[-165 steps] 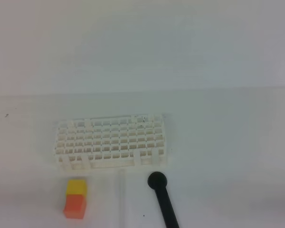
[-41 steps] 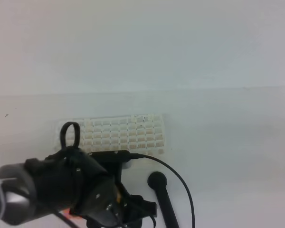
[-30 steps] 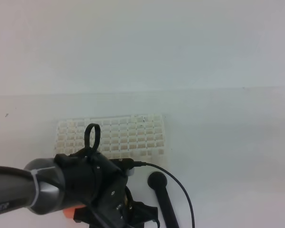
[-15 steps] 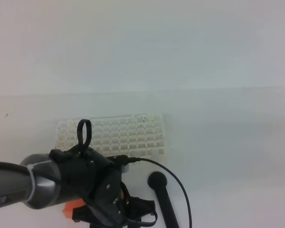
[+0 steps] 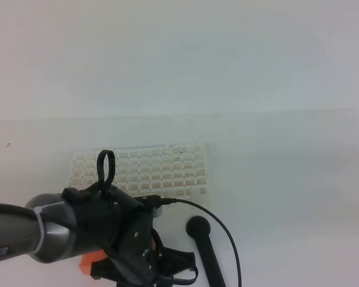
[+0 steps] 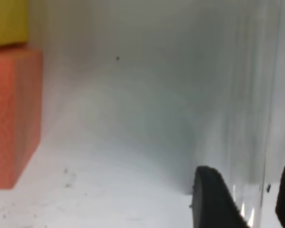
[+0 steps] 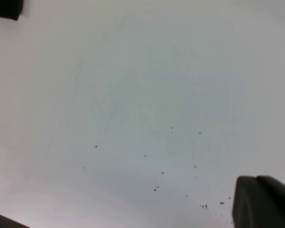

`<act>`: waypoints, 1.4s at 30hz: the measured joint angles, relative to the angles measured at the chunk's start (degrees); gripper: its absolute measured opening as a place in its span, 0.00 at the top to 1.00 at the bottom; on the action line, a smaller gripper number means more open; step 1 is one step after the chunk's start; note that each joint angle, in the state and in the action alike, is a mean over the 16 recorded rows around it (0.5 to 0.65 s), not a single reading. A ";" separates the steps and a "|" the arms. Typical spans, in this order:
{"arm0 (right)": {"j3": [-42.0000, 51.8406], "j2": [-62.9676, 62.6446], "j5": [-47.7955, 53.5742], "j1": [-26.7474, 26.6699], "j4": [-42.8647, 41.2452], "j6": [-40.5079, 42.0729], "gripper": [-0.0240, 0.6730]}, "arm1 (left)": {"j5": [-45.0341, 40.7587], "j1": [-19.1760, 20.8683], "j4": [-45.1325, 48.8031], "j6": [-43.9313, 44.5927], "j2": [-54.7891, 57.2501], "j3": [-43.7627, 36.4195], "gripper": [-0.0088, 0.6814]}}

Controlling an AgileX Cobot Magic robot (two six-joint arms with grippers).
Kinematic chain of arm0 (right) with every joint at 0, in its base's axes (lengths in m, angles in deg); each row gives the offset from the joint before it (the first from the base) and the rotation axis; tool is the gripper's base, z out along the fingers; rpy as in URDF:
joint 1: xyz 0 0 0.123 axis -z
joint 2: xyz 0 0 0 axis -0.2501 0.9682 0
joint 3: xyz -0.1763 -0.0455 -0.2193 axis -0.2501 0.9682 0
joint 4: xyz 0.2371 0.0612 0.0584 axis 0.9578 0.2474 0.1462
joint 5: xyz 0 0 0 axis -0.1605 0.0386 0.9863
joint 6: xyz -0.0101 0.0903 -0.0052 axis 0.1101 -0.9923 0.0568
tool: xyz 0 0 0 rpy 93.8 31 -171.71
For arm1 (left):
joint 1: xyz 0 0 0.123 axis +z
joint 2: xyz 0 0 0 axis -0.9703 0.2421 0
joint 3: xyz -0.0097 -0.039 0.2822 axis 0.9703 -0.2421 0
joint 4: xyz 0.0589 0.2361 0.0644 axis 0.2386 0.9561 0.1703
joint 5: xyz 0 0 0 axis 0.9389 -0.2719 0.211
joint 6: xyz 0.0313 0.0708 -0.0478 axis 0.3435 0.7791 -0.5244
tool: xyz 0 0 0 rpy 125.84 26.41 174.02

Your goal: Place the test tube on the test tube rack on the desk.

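The desk (image 5: 275,179) is filling every view, plain white, with the left arm (image 5: 60,233) lying low across its near left corner in the high view. Beyond that arm the test tube rack (image 5: 167,170) is standing left of centre, its near left part hidden by the arm's black wrist. Just right of the arm a black round-headed rod (image 5: 200,236) is lying on the surface, and an orange and yellow block (image 6: 12,95) is sitting to the left in the left wrist view.

The test tube (image 6: 256,109) is lying on the desk near the rack's near side, showing in the left wrist view as a faint clear band running away from the camera. The left gripper (image 6: 249,202) is straddling its near end, with the fingers (image 6: 211,202) standing to either side and a gap showing against the glass, so the jaws are spread around the tube rather than pinching it. The right gripper (image 7: 263,204) is hanging over bare desk with its jaws spread open, holding nothing.

The step in hand is judged to be the pick-up. The next move is calling for a gentle, centred closing on the slippery glass, then a lift, a turn upright and a lowering into one square hole of the rack.
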 joint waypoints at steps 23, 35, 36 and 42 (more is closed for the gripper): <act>0.00 0.00 -0.41 0.00 0.60 -0.02 0.95 | 0.57 0.00 0.06 0.60 1.03 0.19 0.57; 0.00 0.00 -0.43 0.00 1.16 0.04 0.95 | 0.56 0.01 -0.39 0.62 2.11 0.39 0.66; 0.00 0.00 -0.43 0.00 1.16 0.05 0.95 | 0.58 0.02 -0.43 0.63 2.10 0.35 0.68; 0.00 0.00 -0.43 0.00 1.16 0.08 0.95 | 0.79 0.06 -0.50 0.49 2.10 0.39 0.84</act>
